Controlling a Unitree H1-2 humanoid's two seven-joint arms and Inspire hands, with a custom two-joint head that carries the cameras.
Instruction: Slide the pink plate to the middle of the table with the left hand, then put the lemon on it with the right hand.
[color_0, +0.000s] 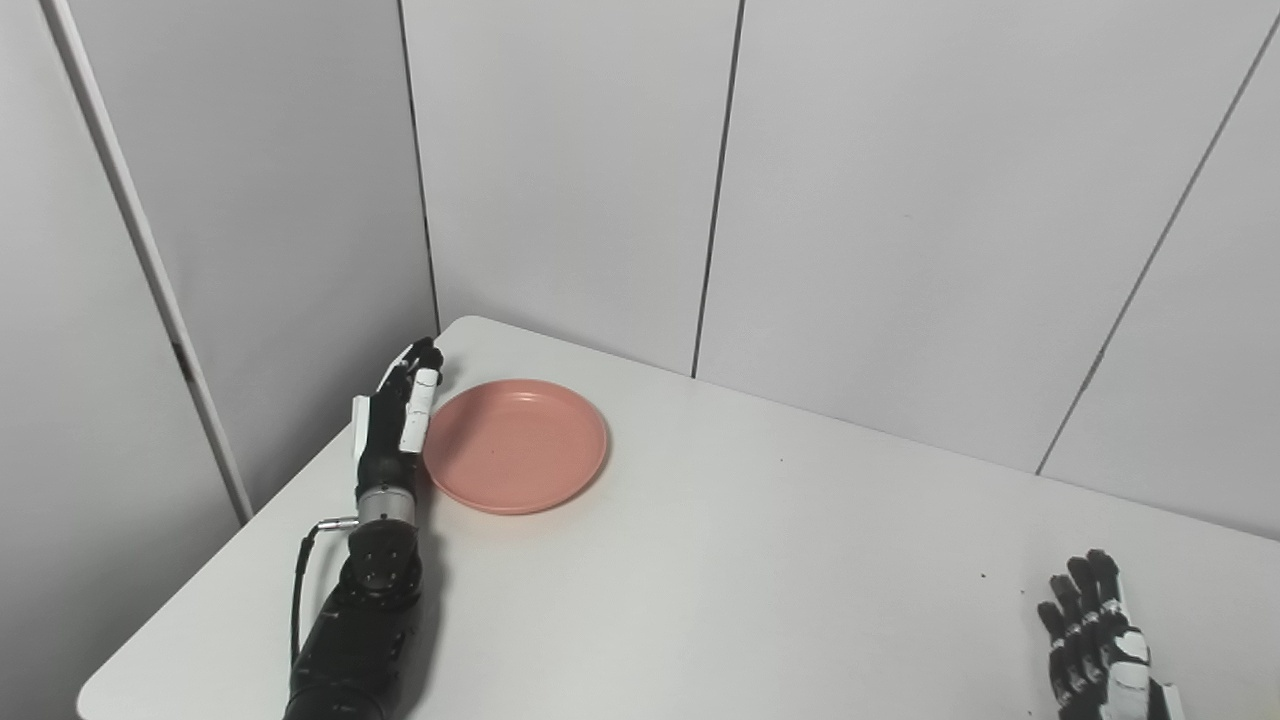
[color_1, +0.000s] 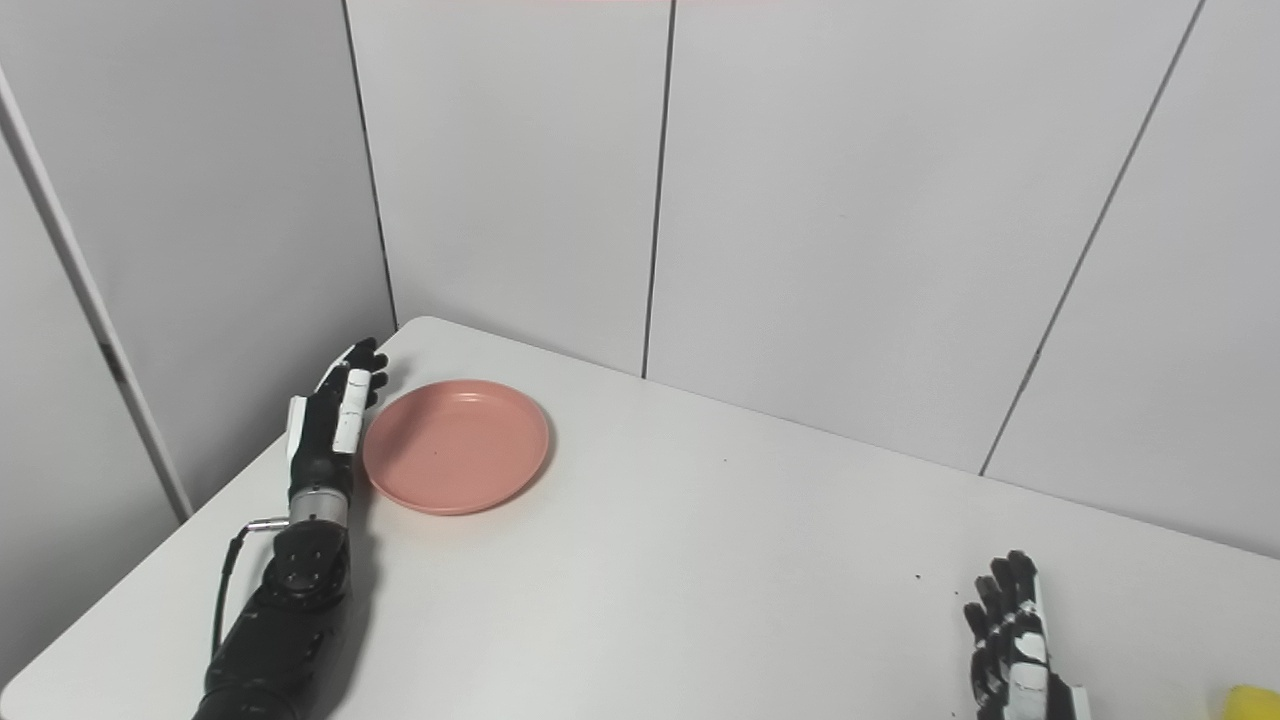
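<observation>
The pink plate lies near the table's far left corner, empty. My left hand stands on edge right beside the plate's left rim, fingers stretched out and holding nothing; whether it touches the rim I cannot tell. My right hand rests low at the table's near right, fingers spread and empty. In the right eye view a sliver of the yellow lemon shows at the bottom right corner, just right of my right hand. The left eye view does not show the lemon.
The white table runs from the left corner to the right edge of the picture. Grey wall panels stand close behind it and along its left side. A few small dark specks lie near my right hand.
</observation>
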